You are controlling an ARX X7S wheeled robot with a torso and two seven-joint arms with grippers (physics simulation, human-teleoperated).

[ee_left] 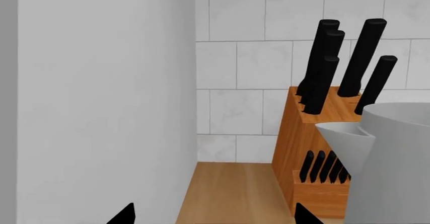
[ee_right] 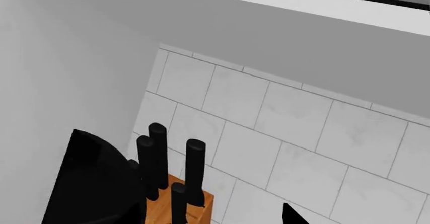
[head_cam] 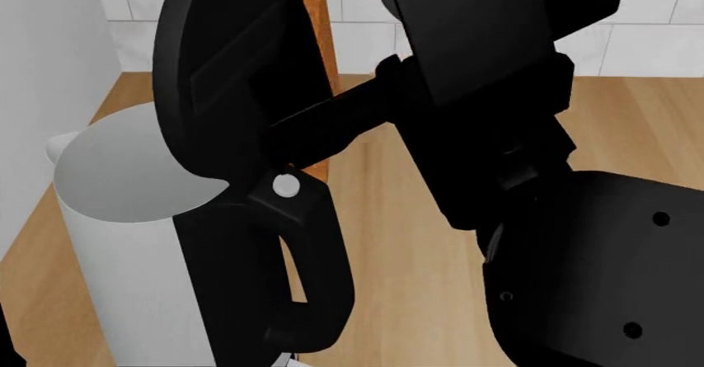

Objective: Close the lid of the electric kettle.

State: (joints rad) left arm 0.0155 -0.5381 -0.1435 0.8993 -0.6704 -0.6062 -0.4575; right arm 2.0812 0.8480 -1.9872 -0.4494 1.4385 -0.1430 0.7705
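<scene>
Black arm housing point(head_cam: 583, 260) fills the near right of the head view, the bulk closest to the lens, and a black rod-like link point(head_cam: 330, 124) runs from it leftward to the round flat black plastic lid point(head_cam: 226, 78). That lid stands raised, nearly upright, above the tall white electric kettle point(head_cam: 127, 243), whose open top and small spout point(head_cam: 61, 146) show to the left of it. A thick black loop handle point(head_cam: 313, 276) comes down the kettle's right side, with a round white button point(head_cam: 286, 185) at its top, just below the lid's hinge end. The kettle sits at the near left of the pale wooden table point(head_cam: 440, 251), close beside a plain white wall panel point(head_cam: 44, 62).

Behind the kettle stands an orange-brown wooden knife block point(ee_left: 305, 148) with black handles point(ee_left: 323, 68) sticking up, backed by white tiles point(ee_left: 235, 68). The lid and arm hide most of the block from the head camera.

Two dark fingertips point(ee_left: 124, 216) of the left tool point(ee_left: 215, 219) peek in at the frame edge, spread wide apart with nothing between them. Of the right tool both dark tips are visible, spread wide apart.
</scene>
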